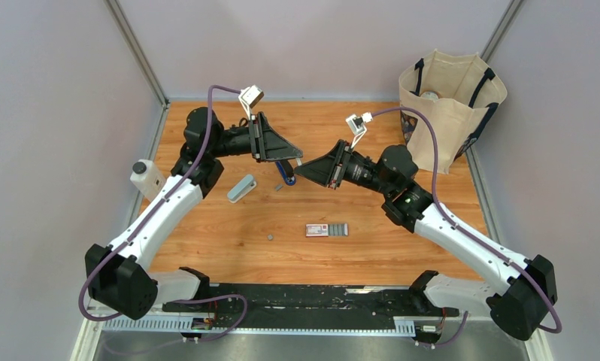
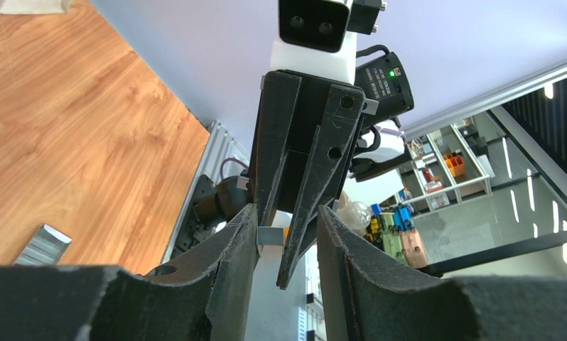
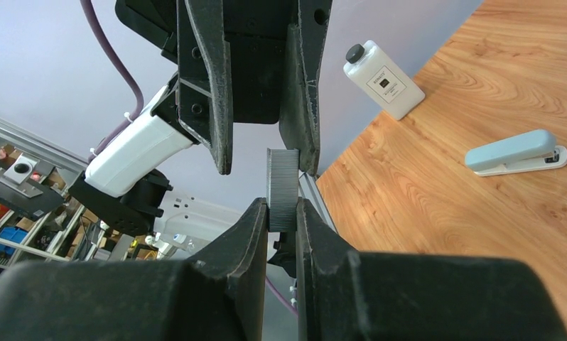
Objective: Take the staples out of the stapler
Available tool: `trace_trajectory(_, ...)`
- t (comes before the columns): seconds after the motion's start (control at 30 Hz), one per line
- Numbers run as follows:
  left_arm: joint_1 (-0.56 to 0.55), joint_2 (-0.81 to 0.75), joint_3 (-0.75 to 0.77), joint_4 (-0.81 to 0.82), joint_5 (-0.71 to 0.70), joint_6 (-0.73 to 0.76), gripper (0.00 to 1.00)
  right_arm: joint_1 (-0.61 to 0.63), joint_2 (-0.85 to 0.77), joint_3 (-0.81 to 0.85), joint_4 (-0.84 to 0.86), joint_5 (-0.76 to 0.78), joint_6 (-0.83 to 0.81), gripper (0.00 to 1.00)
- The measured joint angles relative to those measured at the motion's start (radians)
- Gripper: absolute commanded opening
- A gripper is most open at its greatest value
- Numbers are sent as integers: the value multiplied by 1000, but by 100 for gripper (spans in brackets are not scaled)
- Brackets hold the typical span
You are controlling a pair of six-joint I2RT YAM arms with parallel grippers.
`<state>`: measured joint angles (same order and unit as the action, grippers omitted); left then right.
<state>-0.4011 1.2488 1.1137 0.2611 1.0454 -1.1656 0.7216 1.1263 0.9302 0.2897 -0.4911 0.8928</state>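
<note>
My right gripper (image 3: 281,202) is shut on a short ribbed grey strip of staples (image 3: 283,177), held up in the air. My left gripper (image 2: 287,210) faces it tip to tip. Its jaws stand apart around the strip's silver end (image 2: 270,234), which lies against one finger (image 2: 238,249). One finger of the right gripper (image 2: 316,192) also reaches into that gap. From above, both grippers (image 1: 295,158) (image 1: 299,170) meet over the table's middle. The small dark-blue stapler (image 1: 286,175) shows just beneath them, partly hidden.
A pale grey-blue stapler (image 1: 240,188) lies left of the grippers, and a white bottle (image 1: 146,178) stands at the table's left edge. A red-and-white box (image 1: 327,229) and a small grey bit (image 1: 271,238) lie nearer the front. A canvas bag (image 1: 451,98) stands at the back right.
</note>
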Motion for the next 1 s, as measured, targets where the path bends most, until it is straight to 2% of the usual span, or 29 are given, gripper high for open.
trace_trajectory(0.17,0,0,-2,6,0,-5,54,0,2,0,0,0,0,7)
trace_trajectory(0.27,0,0,-3,6,0,-8,54,0,4,0,1,0,1,7)
trace_trajectory(0.47,0,0,-19,8,1,-8,44,0,13,4,0,1,0,7)
trace_trajectory(0.67,0,-2,-26,6,0,-7,29,0,18,7,13,0,2,8)
trace_trajectory(0.7,0,-2,-26,3,0,-6,27,0,18,7,16,0,2,11)
trace_trajectory(0.73,2,-2,-26,2,0,-5,25,0,18,7,18,0,2,19)
trace_trajectory(0.8,3,-2,-26,-2,0,0,22,0,18,8,19,0,2,43)
trace_trajectory(0.87,3,-2,-26,-6,0,4,20,0,19,8,16,1,6,60)
trace_trajectory(0.9,3,-2,-26,-9,0,6,19,0,19,8,13,1,3,65)
trace_trajectory(1.0,3,-2,-26,-16,0,13,17,0,19,14,-5,7,-7,67)
